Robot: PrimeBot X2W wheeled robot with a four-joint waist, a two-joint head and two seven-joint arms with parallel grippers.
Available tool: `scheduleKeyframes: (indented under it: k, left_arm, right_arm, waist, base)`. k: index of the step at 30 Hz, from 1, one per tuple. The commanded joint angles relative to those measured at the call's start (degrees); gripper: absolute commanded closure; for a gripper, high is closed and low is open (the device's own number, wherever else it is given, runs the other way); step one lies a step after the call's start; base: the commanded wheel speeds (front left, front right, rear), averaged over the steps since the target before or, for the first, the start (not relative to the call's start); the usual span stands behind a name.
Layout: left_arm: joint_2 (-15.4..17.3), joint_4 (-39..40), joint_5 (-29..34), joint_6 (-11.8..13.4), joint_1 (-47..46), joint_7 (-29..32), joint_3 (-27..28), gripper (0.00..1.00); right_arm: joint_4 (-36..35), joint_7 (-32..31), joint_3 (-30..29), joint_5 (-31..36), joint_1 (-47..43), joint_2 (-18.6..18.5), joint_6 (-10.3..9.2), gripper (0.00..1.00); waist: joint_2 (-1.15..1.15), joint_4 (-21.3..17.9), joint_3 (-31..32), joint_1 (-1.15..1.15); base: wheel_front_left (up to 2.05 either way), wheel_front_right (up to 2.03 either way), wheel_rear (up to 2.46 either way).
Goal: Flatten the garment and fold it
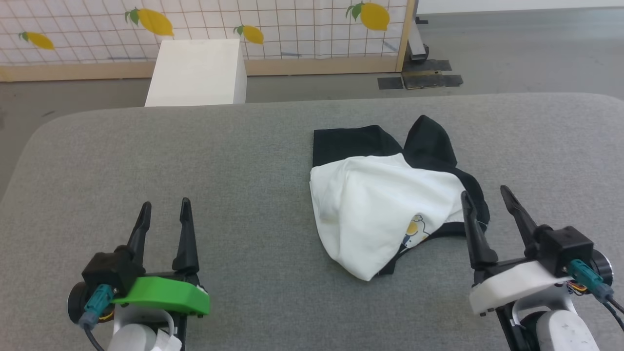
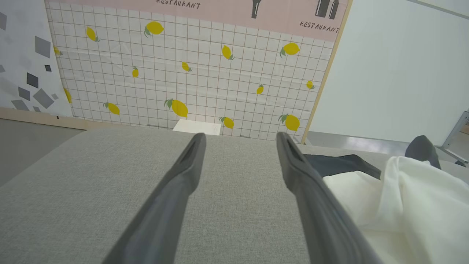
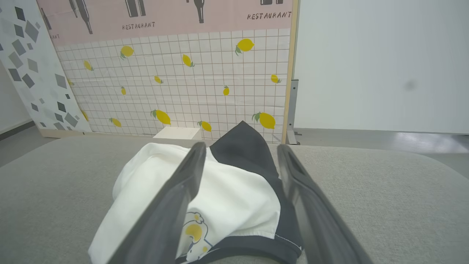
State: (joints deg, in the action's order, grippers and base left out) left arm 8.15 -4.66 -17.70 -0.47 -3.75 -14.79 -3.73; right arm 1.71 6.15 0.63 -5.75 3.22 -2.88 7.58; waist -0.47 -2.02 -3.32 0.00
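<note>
The garment (image 1: 375, 209) lies crumpled on the grey bench (image 1: 219, 161), right of centre in the head view. Its white body is bunched at the front, with the black sleeves and shoulders folded up behind it toward the top of the frame. A small yellow print (image 1: 413, 228) shows near its lower right edge.

The left gripper (image 1: 165, 204) sits at the lower left, fingers spread wide and empty, well apart from the cloth. The right gripper (image 1: 485, 192) is at the lower right, also spread wide with nothing between its fingers, just beside the garment's black right edge; it is held well above the table and does not touch the cloth.

A white box (image 1: 197, 73) stands beyond the bench at the upper left, before a lemon-printed panel (image 1: 292, 29).
</note>
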Motion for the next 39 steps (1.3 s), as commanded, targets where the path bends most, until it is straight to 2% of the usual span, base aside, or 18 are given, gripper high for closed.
scheduleKeyframes:
  k: [1,6,13,23,24,25,27,34,39]
  left_arm:
    - [-0.77,0.47,1.11,-0.58,0.89,-0.20,0.49,0.00]
    - [-2.16,0.60,2.47,-1.95,0.20,-0.20,1.47,0.00]
    - [-3.82,0.81,3.54,-3.27,-1.20,-0.20,2.25,0.00]
    - [-5.01,0.47,3.75,-4.84,-4.12,-0.20,1.93,0.00]
    - [-5.06,0.42,3.73,-4.92,-4.25,-0.20,1.88,0.00]
    - [-5.10,0.38,3.72,-4.98,-4.34,-0.20,1.84,0.00]
    - [-5.16,0.18,3.65,-5.12,-4.36,-0.20,1.86,0.00]
    - [-5.24,-0.96,3.56,-5.42,-3.65,-0.20,2.30,0.00]
    - [-5.26,-1.34,3.60,-5.27,-2.54,-0.20,2.17,0.00]
  right_arm:
    - [-0.35,-0.63,0.66,1.02,0.60,0.01,-0.09,0.00]
    - [1.61,-5.42,5.87,3.96,6.39,0.01,-0.09,0.00]
    - [11.44,-22.21,13.05,5.72,17.90,0.01,-0.09,0.00]
    - [25.14,-37.28,13.04,9.60,30.41,-0.54,-0.09,0.00]
    - [26.27,-38.61,12.86,9.72,30.97,-0.57,-0.09,0.02]
    - [27.22,-39.83,12.89,9.77,31.40,-0.59,-0.09,0.55]
    - [28.61,-41.64,13.15,9.50,32.05,-0.73,-0.09,1.00]
    - [26.28,-38.03,12.91,6.00,32.27,-0.93,-0.09,1.00]
    - [17.58,-35.63,13.51,1.32,28.05,-0.77,-0.09,1.00]
  waist:
    - [0.45,0.59,-0.51,0.00]
    - [0.45,1.92,-1.78,0.00]
    - [0.45,4.16,-4.05,0.00]
    - [0.45,7.77,-7.84,0.00]
    - [0.45,7.96,-8.01,0.00]
    - [0.45,8.12,-8.12,0.00]
    - [0.45,8.35,-8.20,0.00]
    - [0.45,7.90,-6.39,0.00]
    - [0.45,6.98,-3.40,0.00]
  base:
    - [0.00,0.00,0.00]
    - [0.00,0.00,0.00]
    - [0.00,0.00,0.00]
    - [0.00,0.00,0.00]
    - [0.00,0.00,0.00]
    - [0.00,0.00,0.00]
    - [0.00,0.00,0.00]
    - [0.00,0.00,0.00]
    - [0.00,0.00,0.00]
